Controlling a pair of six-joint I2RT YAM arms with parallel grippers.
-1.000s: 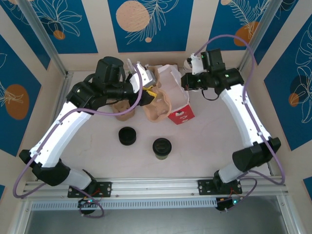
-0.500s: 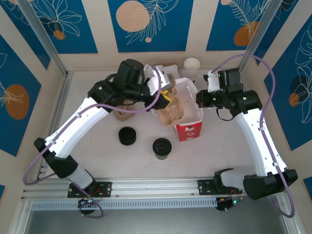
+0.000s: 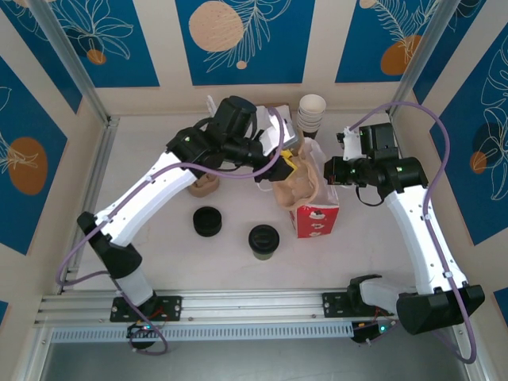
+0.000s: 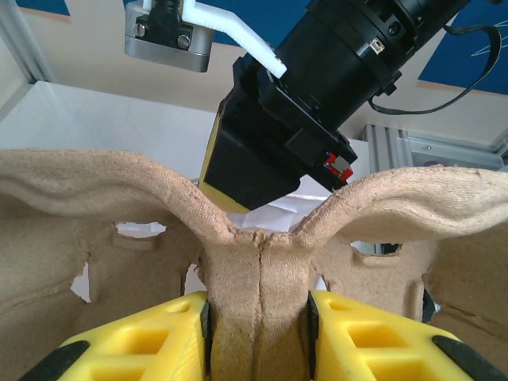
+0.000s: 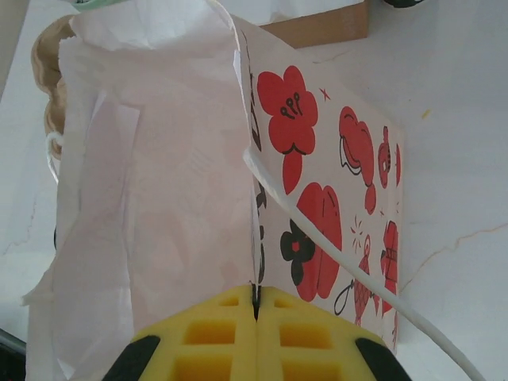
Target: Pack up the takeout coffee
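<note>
The takeout coffee (image 3: 263, 240), a dark green cup with a black lid, stands alone on the table in front of the bag. My left gripper (image 3: 284, 168) (image 4: 258, 317) grips the central ridge of a brown pulp cup carrier (image 3: 302, 189) (image 4: 95, 190) and holds it at the open mouth of the red-and-white paper bag (image 3: 317, 221) (image 5: 317, 198). My right gripper (image 3: 329, 171) (image 5: 255, 305) is shut on the bag's top edge, with the thin paper pinched between its yellow fingers.
A squat black puck (image 3: 208, 221) sits left of the coffee. A second pulp carrier (image 3: 203, 187) lies under the left arm. A stack of white cups (image 3: 311, 113) stands at the back, behind the bag. Metal frame posts border both sides.
My left arm has swung right and carried the pulp carrier over the bag's mouth. My right arm has drawn the bag to the right and nearer, and the white cups have come into view.
</note>
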